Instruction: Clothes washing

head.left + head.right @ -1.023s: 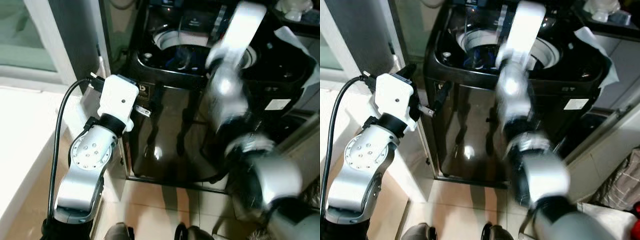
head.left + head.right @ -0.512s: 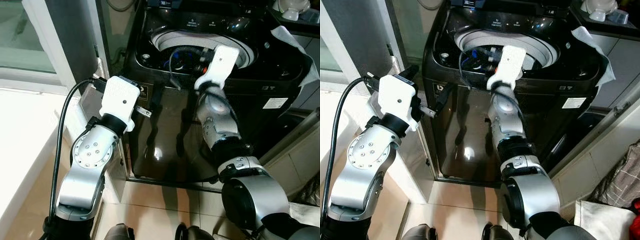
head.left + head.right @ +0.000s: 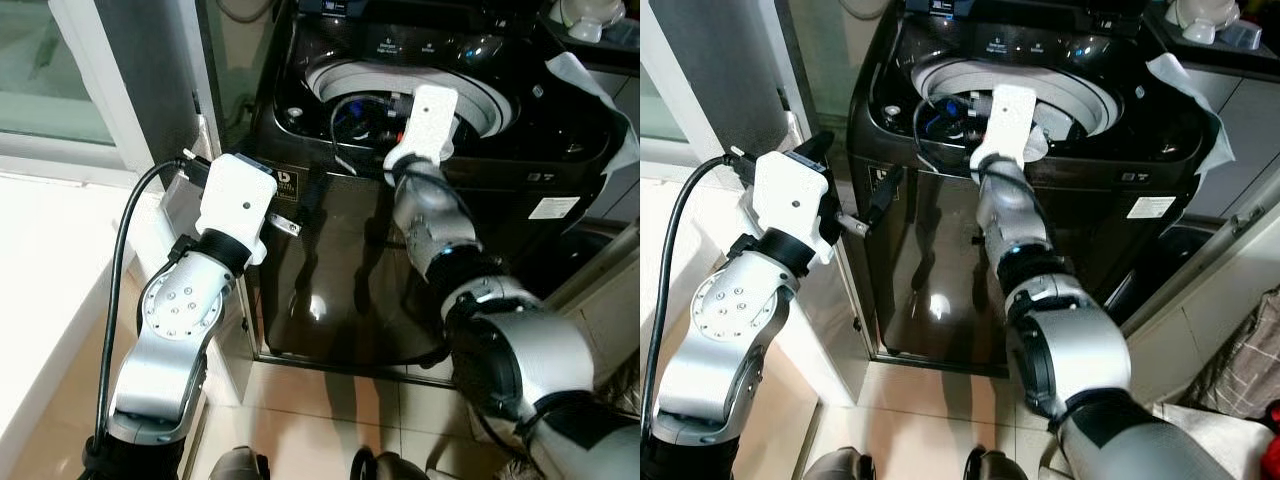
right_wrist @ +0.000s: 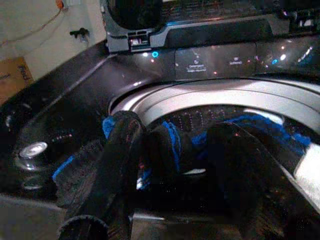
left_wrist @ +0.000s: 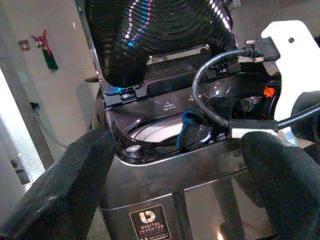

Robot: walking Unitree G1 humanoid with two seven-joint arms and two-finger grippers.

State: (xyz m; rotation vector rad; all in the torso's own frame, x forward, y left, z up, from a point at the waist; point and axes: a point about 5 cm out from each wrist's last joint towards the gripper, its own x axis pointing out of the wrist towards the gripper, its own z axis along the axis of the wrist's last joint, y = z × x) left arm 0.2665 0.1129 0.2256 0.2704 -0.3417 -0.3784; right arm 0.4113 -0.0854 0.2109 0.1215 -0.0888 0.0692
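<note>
Tiled floor (image 3: 330, 385) and a pale wall frame a black top-loading washing machine (image 3: 340, 260) standing with its lid (image 5: 150, 35) raised. Blue and dark clothing (image 4: 170, 145) sits at the near rim of the drum (image 3: 1080, 95), part inside and part draped over the grey ring, between the 2 fingers of the right gripper (image 4: 175, 150). That gripper reaches over the front edge of the machine into the drum opening; its fingers (image 4: 120, 150) stand apart on either side of the fabric, and whether they pinch it or merely straddle it cannot be told from the right wrist view. More blue cloth (image 4: 260, 122) lies deeper in the drum. Left gripper (image 3: 290, 205) hangs beside the machine's front left corner, fingers spread wide, holding nothing, pointed toward the drum opening. Control panel (image 4: 215, 60) at the back shows small lit marks; no reading is legible. White cloth or paper (image 3: 1185, 95) lies over the machine's right rear corner, and a shelf with pale items (image 3: 1200, 20) sits behind it. Judgement on progress: loading stage, near its end for this piece. Clothes are at least partly in the drum; the piece on the rim likely needs pushing fully in. Lid closing and cycle start are not yet done.
</note>
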